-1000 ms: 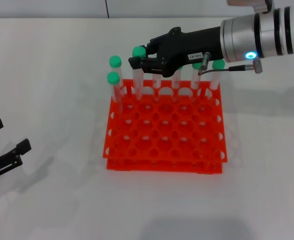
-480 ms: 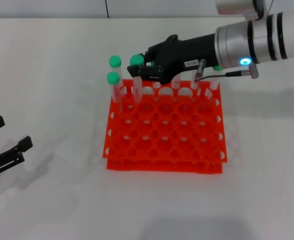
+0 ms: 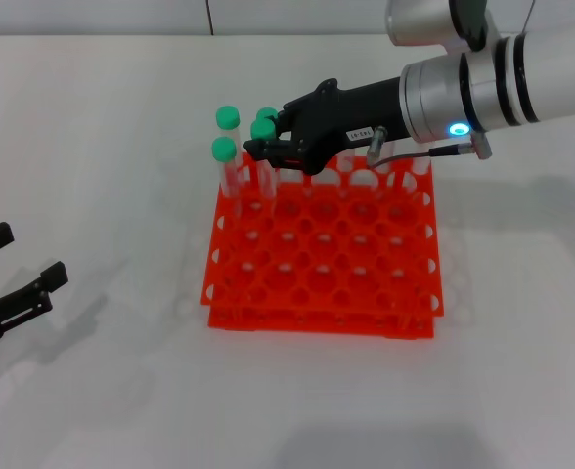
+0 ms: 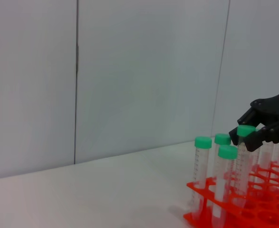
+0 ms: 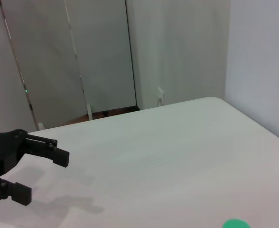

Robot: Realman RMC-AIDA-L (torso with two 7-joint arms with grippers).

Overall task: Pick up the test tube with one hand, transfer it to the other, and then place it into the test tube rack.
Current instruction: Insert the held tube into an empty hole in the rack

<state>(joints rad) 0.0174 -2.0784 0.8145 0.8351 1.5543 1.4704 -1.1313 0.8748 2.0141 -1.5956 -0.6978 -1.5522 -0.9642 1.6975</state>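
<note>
My right gripper (image 3: 261,149), black with a white label, is shut on the test tube (image 3: 263,128) just below its green cap. It holds the tube upright over the back left part of the orange-red rack (image 3: 317,256), with the tube's lower end down at the second row of holes from the back. In the left wrist view the gripper (image 4: 247,138) pinches the tube (image 4: 246,131) above the rack (image 4: 253,211). My left gripper (image 3: 14,293) is open and empty, low at the table's left side, far from the rack.
Three other green-capped tubes (image 3: 228,117) (image 3: 222,149) (image 3: 269,114) stand in the rack's back left corner, close to the held tube. More tubes stand in the back row under my right arm. The right wrist view shows the left gripper (image 5: 25,175) over the white table.
My right gripper has moved down and a little to the left with the tube, lowering it towards the rack's second row from the back. The left gripper has barely shifted.
</note>
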